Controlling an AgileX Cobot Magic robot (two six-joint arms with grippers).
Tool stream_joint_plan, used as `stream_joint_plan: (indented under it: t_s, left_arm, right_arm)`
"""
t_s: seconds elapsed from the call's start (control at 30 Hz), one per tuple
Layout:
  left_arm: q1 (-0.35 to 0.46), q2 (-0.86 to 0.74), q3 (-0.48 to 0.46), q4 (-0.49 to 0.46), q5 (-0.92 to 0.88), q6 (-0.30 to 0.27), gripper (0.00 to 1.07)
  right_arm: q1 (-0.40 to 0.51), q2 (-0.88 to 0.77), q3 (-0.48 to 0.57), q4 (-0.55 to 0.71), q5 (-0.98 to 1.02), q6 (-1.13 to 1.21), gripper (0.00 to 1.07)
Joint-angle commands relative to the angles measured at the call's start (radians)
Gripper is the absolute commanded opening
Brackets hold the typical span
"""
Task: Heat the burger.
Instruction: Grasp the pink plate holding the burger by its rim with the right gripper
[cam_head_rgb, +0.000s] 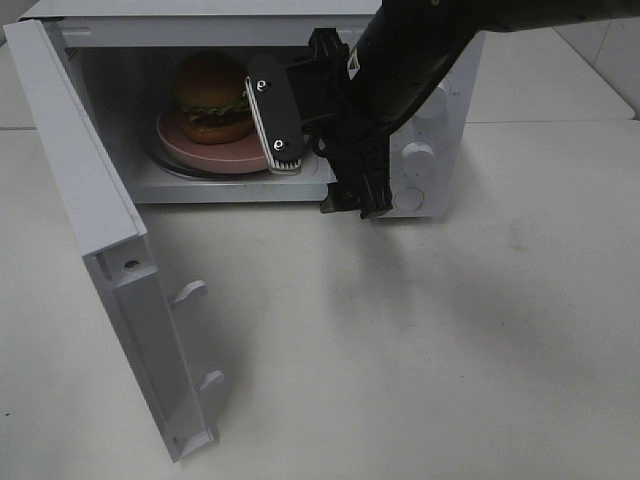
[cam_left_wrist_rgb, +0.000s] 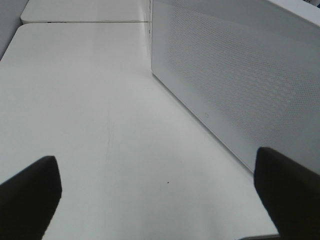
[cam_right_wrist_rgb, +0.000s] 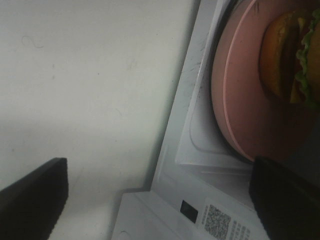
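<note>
Exterior high view: boxy white metal microwave (cam_head_rgb: 455, 90) at 12 o'clock. Its white door (cam_head_rgb: 100, 230) is swung wide open toward 8 o'clock. Flat white table (cam_head_rgb: 400, 350) is bare from 3 thru 6 o'clock, so that's the most open room. Glossy golden-brown round burger (cam_head_rgb: 212, 95) w/ green lettuce sits on flat pink round plate (cam_head_rgb: 200, 152) inside the cavity, approx 11 o'clock. Black right gripper (cam_head_rgb: 315, 155) is at the cavity mouth, jaws spread wide, holding nothing. One ribbed finger (cam_head_rgb: 275, 110) is near the plate rim, contact unclear; the other is outside by the control panel. Arm enters from 1 o'clock, crossing the knobs.

Right wrist view adds the microwave's front sill (cam_right_wrist_rgb: 195, 115), a QR label (cam_right_wrist_rgb: 217, 222), and plate (cam_right_wrist_rgb: 245, 100) and burger (cam_right_wrist_rgb: 295, 55) close up.

Left wrist view alone shows black left gripper (cam_left_wrist_rgb: 159, 192): wide, empty, over table (cam_left_wrist_rgb: 90, 100), beside microwave's perforated wall (cam_left_wrist_rgb: 240, 85).
</note>
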Motion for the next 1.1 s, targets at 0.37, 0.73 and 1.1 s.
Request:
stream_joint_plan:
  t_s: [0.37,0.73,1.1]
  left_arm:
    - [0.005,-0.024,0.001,-0.005,-0.005,-0.001,1.00]
    - [0.005,-0.024,0.001,-0.005,-0.005,-0.001,1.00]
    - [0.005,-0.024,0.001,-0.005,-0.005,-0.001,1.00]
  right_arm:
    - [0.003,0.129,-0.116,0.001,-0.072,0.024,0.92]
    - [0.003,0.235,-0.218,0.013,-0.084,0.035,0.90]
    - [0.003,0.319,-0.311,0.015,-0.081,0.053,0.89]
